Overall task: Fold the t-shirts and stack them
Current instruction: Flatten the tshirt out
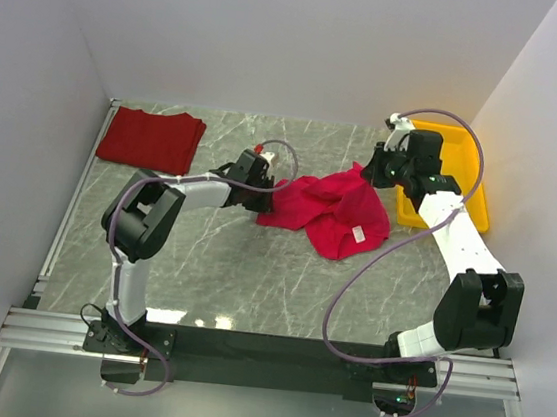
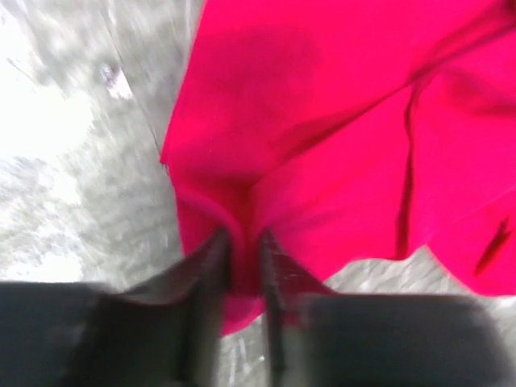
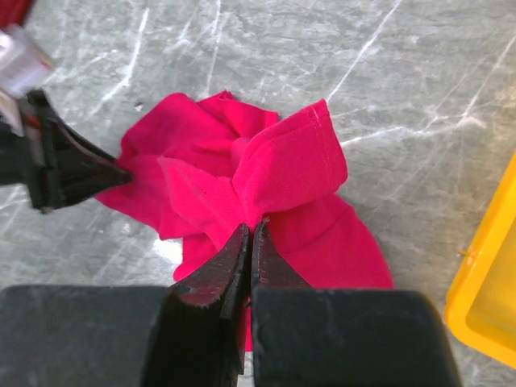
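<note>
Status: I count 1 of 2 garments done. The brick-red t-shirt (image 1: 151, 139) lies folded flat at the far left corner of the table (image 1: 212, 261). The crimson-pink t-shirt (image 1: 334, 210) sits crumpled and unfolded at mid-table, its white neck tag (image 1: 359, 234) showing on the near side.

Left gripper (image 2: 242, 262): jaws closed on the pink shirt's left edge, with cloth pinched between them. Right gripper (image 3: 248, 238): jaws pressed tight on a raised fold at the shirt's far right corner, near the yellow tray (image 1: 471, 175).

Outstanding, in my judgement: spread the pink shirt flat, fold it, then carry it across and set it on the red one. No fold shows on this item, and no stack exists.
</note>
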Controlling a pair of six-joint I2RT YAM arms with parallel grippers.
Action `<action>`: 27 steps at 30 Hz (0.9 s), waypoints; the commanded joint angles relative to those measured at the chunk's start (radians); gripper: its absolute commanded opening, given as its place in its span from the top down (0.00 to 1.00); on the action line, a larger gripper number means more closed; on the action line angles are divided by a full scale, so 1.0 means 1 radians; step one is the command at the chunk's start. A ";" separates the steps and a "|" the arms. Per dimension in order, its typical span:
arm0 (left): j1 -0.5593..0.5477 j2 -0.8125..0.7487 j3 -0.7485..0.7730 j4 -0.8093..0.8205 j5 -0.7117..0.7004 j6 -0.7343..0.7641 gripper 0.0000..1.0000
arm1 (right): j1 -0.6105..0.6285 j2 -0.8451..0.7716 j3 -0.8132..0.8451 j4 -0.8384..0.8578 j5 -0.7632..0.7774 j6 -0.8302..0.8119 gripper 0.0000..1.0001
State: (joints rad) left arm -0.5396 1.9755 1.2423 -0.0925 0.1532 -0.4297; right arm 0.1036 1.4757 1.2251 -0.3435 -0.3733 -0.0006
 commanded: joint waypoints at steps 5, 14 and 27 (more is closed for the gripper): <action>-0.002 -0.205 -0.140 -0.041 -0.067 0.009 0.99 | -0.025 -0.069 0.100 0.041 -0.076 0.010 1.00; 0.079 -0.825 -0.282 -0.205 -0.112 -0.026 0.99 | -0.042 -0.170 0.178 -0.011 -0.275 -0.144 1.00; 0.082 -1.432 -0.196 -0.276 -0.340 -0.135 0.99 | -0.044 -0.512 0.249 0.165 -0.429 0.032 1.00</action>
State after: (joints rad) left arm -0.4561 0.6529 0.9718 -0.3878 -0.0422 -0.5201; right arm 0.0673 1.0443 1.3903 -0.3134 -0.7681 -0.0505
